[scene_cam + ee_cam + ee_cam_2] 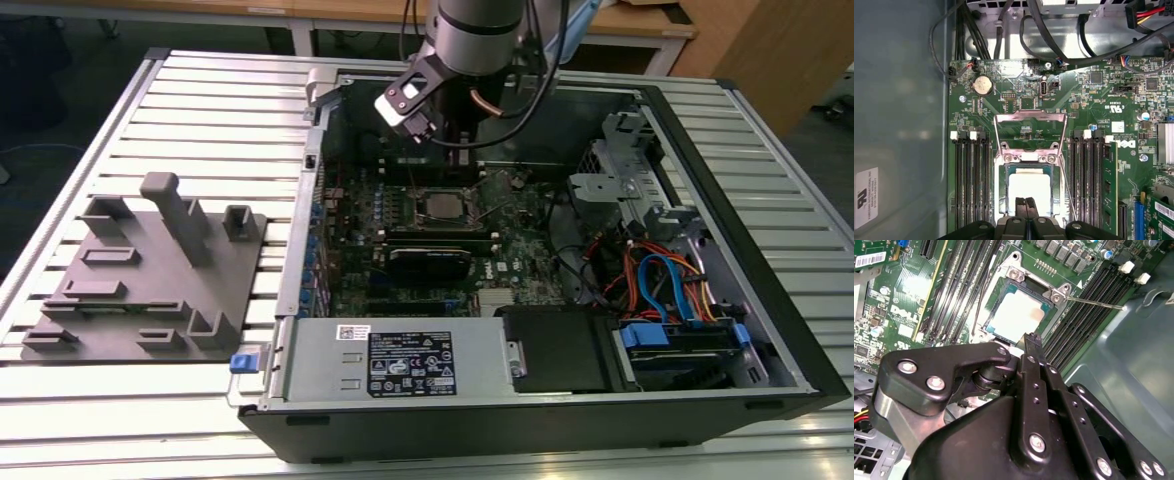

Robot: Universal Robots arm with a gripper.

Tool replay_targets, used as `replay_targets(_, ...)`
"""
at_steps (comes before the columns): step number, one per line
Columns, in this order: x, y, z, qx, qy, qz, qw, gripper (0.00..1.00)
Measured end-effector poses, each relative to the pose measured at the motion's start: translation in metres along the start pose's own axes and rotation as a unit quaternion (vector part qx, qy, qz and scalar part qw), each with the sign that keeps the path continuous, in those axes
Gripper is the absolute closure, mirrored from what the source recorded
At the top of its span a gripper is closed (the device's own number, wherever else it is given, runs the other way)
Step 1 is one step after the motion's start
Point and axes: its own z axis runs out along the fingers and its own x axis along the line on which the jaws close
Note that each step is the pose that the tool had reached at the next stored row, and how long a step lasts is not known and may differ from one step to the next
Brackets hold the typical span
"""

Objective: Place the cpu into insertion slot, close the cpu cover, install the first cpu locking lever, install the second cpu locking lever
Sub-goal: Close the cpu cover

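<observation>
Possibly the cpu (1029,186) could be tilted in the insertion slot (1002,192) by a sideways scrape, since the gripper (1026,201) is clenched on nothing just over the chip's edge and the cpu cover (1029,117) is swung open. The cpu is laid flat, metal top upward. Being square, it has no long axis, and its edges are aligned with the memory slots (970,185).

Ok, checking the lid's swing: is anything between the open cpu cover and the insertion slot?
Only the pincer: its shut tips stand over the cpu's edge opposite the hinge. The cpu cover stands open; the insertion slot holds just the cpu.
</observation>
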Motion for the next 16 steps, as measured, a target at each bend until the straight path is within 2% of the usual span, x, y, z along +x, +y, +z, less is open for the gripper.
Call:
replay_targets(8, 0.0003, 0.0001, -0.0047, 0.0008, 0.0000, 0.000, 1.00000, 0.89)
replay_targets(16, 0.0004, 0.0003, -0.0063, 0.0014, 0.0000, 0.000, 1.00000, 0.89)
